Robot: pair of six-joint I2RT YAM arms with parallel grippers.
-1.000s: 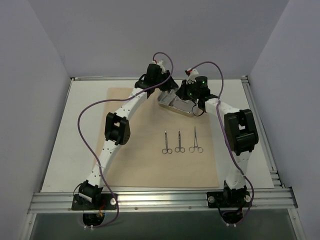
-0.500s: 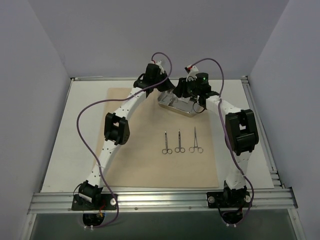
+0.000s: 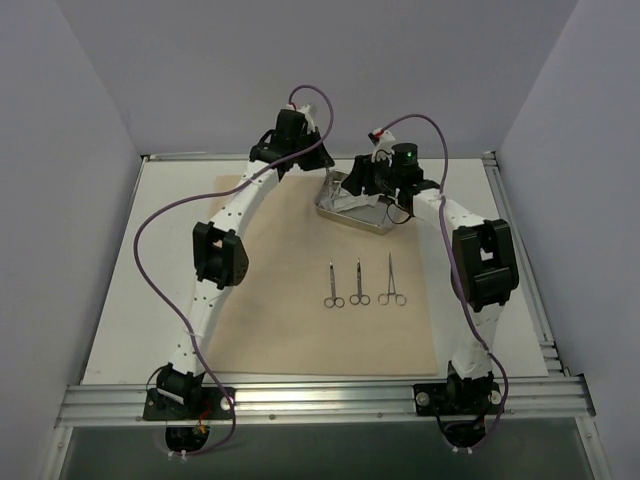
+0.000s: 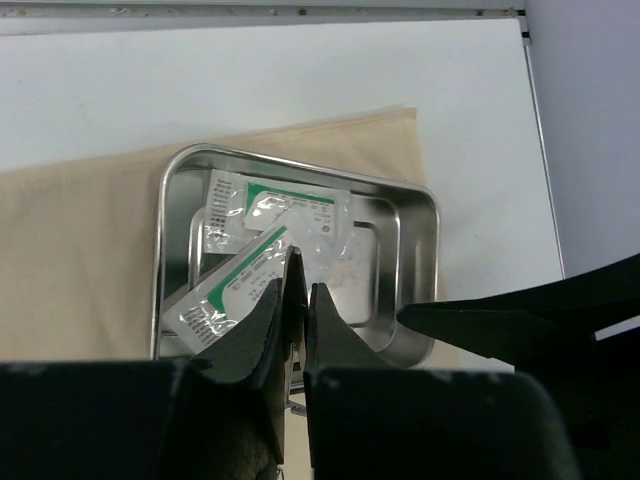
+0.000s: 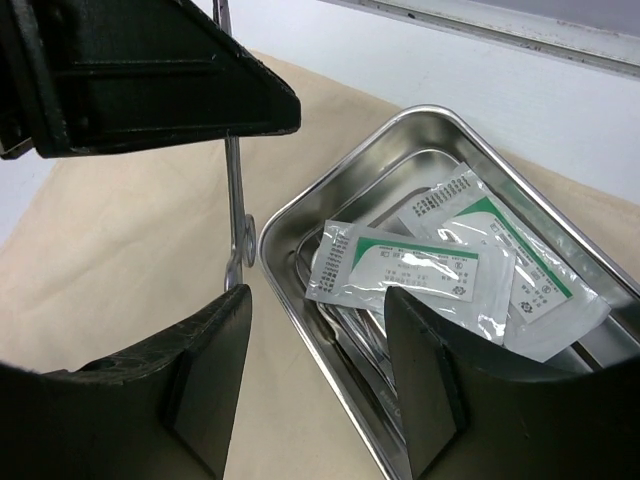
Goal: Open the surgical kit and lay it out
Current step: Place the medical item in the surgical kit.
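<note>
Kit: cloth wrap (image 3: 300,310) lies flat on desk (image 3: 180,200), so opened. Steel tray (image 4: 405,240) sits upper centre of top view, on wrap's far end. Two white packets (image 4: 280,212) overlap inside it. Three clamps (image 3: 359,283) in a row mid-frame, rings toward bottom, i.e. laid out. L gripper (image 4: 305,275) pinched shut on slim steel instrument (image 5: 235,200) (clamp or tweezers, can't tell), hanging just outside tray rim, prob. bound for the row. R gripper (image 5: 318,300) open, empty, over tray edge.

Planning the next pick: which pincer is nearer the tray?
Right. The right pincer hangs open over the steel tray; the left pincer, shut on a metal instrument, is higher, off its far-left corner.
</note>
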